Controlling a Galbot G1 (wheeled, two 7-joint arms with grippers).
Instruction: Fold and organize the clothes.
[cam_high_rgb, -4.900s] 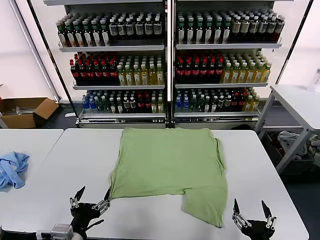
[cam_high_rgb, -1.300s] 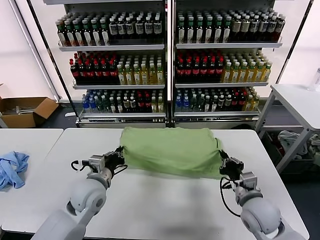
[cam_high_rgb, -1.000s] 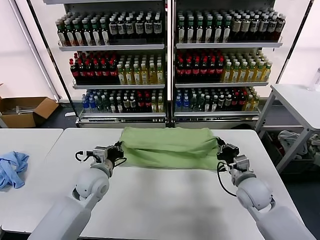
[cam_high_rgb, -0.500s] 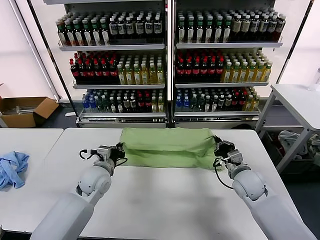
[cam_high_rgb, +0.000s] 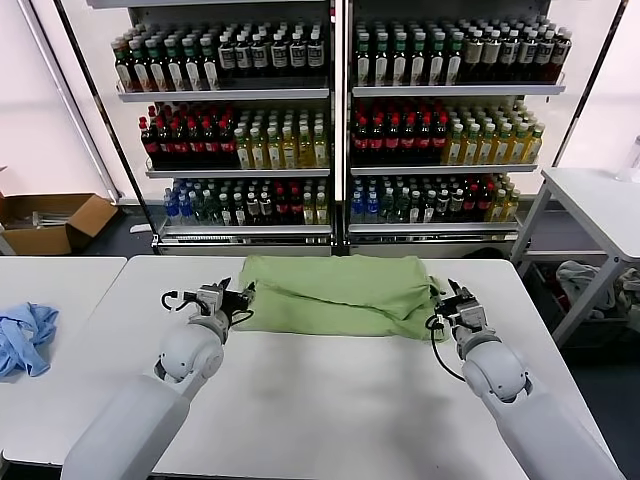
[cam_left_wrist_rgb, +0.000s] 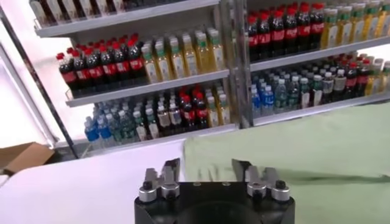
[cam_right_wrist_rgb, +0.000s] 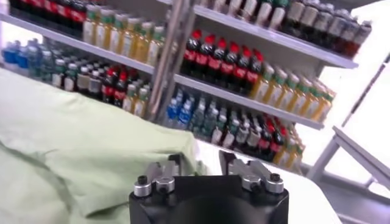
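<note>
The clothes, one light green shirt (cam_high_rgb: 340, 292), lie folded in half as a wide band across the far part of the white table (cam_high_rgb: 330, 400). My left gripper (cam_high_rgb: 238, 297) stands open at the band's left end. In the left wrist view its fingers (cam_left_wrist_rgb: 172, 169) straddle the shirt's (cam_left_wrist_rgb: 292, 152) corner edge without pinching it. At the right end my right gripper (cam_high_rgb: 453, 298) is open too. The right wrist view shows the shirt's (cam_right_wrist_rgb: 73, 140) edge just inside one of its fingers (cam_right_wrist_rgb: 175, 162). No collar or print shows.
Shelves packed with bottles (cam_high_rgb: 340, 130) rise just behind the table's far edge. A light-blue cloth (cam_high_rgb: 22, 335) lies on the neighbouring table at the left. A cardboard box (cam_high_rgb: 50, 222) sits on the floor at the far left, and another table (cam_high_rgb: 600, 200) stands at the right.
Both grippers carried the shirt's near edge over to the far side, then opened and let it go. The fold has not yet settled flat on the table.
</note>
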